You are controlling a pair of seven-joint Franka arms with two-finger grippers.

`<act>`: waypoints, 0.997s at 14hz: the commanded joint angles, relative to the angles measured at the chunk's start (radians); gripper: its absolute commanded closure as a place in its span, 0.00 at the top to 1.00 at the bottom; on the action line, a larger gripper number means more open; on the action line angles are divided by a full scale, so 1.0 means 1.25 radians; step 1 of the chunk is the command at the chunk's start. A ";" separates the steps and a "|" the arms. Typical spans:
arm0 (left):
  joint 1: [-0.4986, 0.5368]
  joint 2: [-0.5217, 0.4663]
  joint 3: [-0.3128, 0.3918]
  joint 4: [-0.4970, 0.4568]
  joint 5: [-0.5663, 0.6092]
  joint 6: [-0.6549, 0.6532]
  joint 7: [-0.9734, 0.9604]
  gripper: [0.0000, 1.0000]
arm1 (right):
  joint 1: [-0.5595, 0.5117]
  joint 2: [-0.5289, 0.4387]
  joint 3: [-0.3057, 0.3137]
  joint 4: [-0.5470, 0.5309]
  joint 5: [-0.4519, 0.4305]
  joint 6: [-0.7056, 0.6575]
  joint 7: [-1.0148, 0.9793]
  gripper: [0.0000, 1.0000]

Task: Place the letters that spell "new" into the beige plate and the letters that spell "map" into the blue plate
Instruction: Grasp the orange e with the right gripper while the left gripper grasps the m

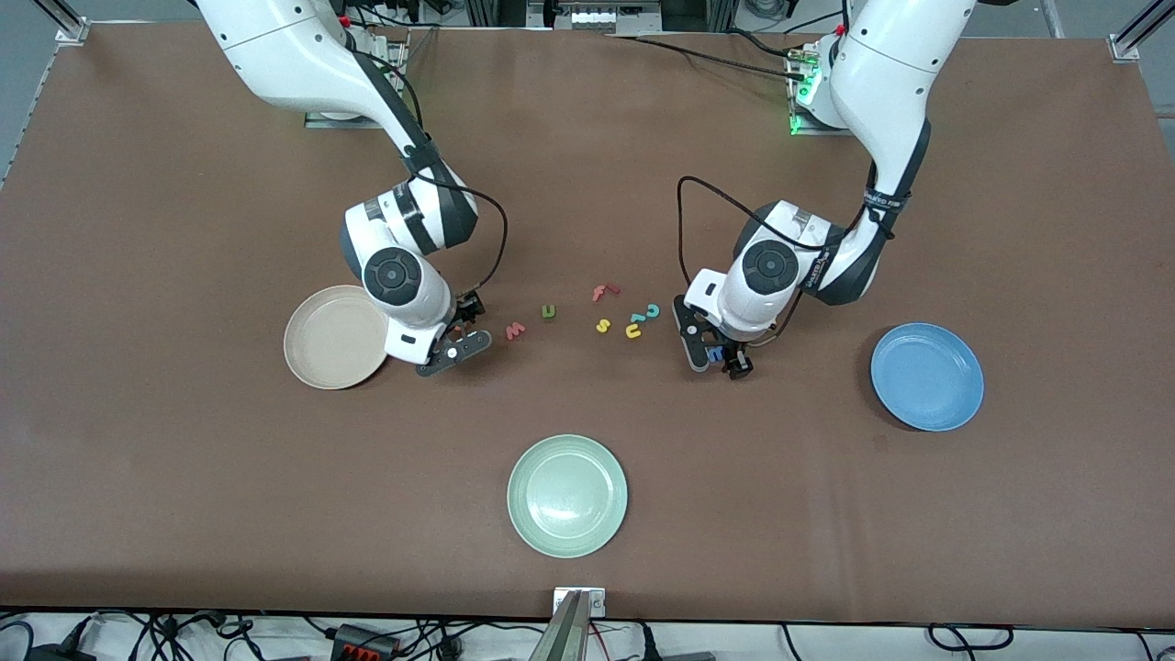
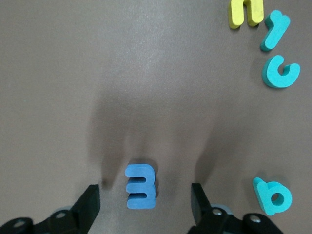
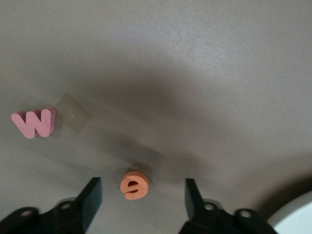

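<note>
My left gripper [image 2: 145, 195] [image 1: 717, 358] is down at the table, open, its fingers on either side of the blue "m" [image 2: 141, 186] [image 1: 715, 352] with gaps on both sides. The teal "a" [image 2: 273, 196] lies close beside it. My right gripper [image 3: 142, 190] [image 1: 456, 341] is open around the orange "e" [image 3: 134, 184], not touching it, right next to the beige plate [image 1: 321, 353]. The dull-red "w" [image 1: 515, 330] [image 3: 34, 122] and green "n" [image 1: 548, 311] lie between the two grippers. The blue plate [image 1: 927, 376] sits toward the left arm's end. No "p" shows.
A red "f" [image 1: 604, 292], yellow "s" [image 1: 603, 325], teal "c" [image 1: 653, 312] [image 2: 280, 72] and yellow u-shaped letter [image 1: 633, 331] [image 2: 246, 12] lie mid-table. A pale green plate [image 1: 567, 496] sits nearer the front camera.
</note>
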 commanded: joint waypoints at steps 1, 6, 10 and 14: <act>0.002 0.008 0.002 0.003 0.011 0.015 0.024 0.72 | 0.005 0.013 0.003 -0.006 0.012 0.032 0.001 0.69; 0.005 0.018 0.002 0.006 0.011 0.014 0.024 0.22 | 0.016 0.026 0.003 -0.009 0.012 0.052 0.017 0.68; 0.016 -0.010 0.003 0.009 0.010 -0.009 0.019 0.09 | 0.019 0.004 0.003 -0.037 0.012 0.043 0.025 0.68; 0.074 -0.088 0.014 0.053 0.009 -0.200 0.007 0.09 | 0.019 -0.004 0.003 -0.047 0.012 0.037 0.024 0.65</act>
